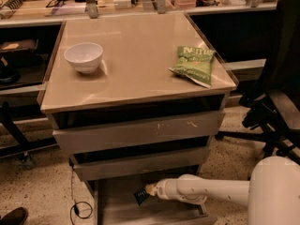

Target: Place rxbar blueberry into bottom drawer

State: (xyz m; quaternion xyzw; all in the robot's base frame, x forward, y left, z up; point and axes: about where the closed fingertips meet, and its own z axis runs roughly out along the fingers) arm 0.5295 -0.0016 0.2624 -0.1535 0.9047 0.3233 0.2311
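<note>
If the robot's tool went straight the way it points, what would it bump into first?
The tool, low over the bottom drawer and holding the rxbar blueberry, points down and left. Going straight on, it would probably meet the drawer's floor first, though depth is hard to judge.

cabinet top [140, 78], white bowl [84, 56], green chip bag [192, 64], gripper [149, 190] at bottom drawer [123, 211]
</note>
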